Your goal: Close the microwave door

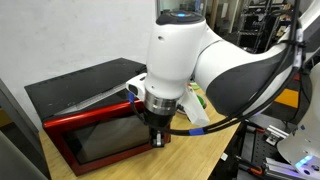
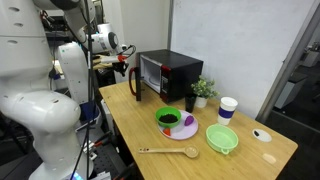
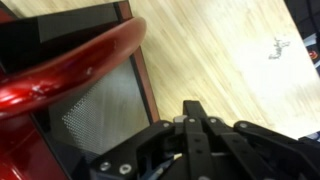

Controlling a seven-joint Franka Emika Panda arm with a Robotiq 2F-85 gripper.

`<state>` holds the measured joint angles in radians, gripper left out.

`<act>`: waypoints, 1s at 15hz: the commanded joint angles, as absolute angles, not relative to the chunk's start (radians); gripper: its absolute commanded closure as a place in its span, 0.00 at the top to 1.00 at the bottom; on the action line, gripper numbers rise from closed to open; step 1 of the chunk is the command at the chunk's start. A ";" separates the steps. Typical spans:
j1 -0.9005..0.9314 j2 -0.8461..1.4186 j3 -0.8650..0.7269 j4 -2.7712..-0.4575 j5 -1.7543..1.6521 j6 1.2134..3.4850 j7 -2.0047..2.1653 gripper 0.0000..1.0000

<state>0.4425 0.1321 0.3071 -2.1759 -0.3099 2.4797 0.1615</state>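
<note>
Door well open, gripper at its free end

Door (image 1: 100, 140) is swung well out from the front of the microwave (image 1: 80, 85), and the white cavity shows in an exterior view; I cannot tell exactly how wide the gap is. Its long axis runs out from the front, with the curved red handle (image 3: 70, 70) at one end. That end looks like the free edge, so the hinge is probably at the far end.

The gripper (image 1: 156, 138) hangs just outside this handle end, pointing down in front of the window. In the wrist view the handle and the meshed glass lie up and to the left of the fingers (image 3: 190, 122), with bare table (image 3: 220, 60) to the right. The fingers look drawn together and hold nothing. Whether they touch the door is not clear.

So the door lies between gripper and cavity, and the push should go straight into the panel near the handle, away from the hinge
</note>
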 commanded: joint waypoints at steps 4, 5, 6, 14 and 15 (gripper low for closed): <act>0.397 0.148 0.220 -2.212 -0.594 2.578 0.323 0.00; 0.395 0.159 0.205 -2.206 -0.645 2.592 0.371 0.00; 0.395 0.169 0.192 -2.198 -0.695 2.603 0.423 0.00; 0.419 0.252 0.112 -2.129 -1.076 2.618 0.838 0.00; 0.418 0.263 0.107 -2.118 -1.106 2.615 0.880 0.00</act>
<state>0.4085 0.2180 0.1347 -2.1623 -1.0206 2.6074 0.7796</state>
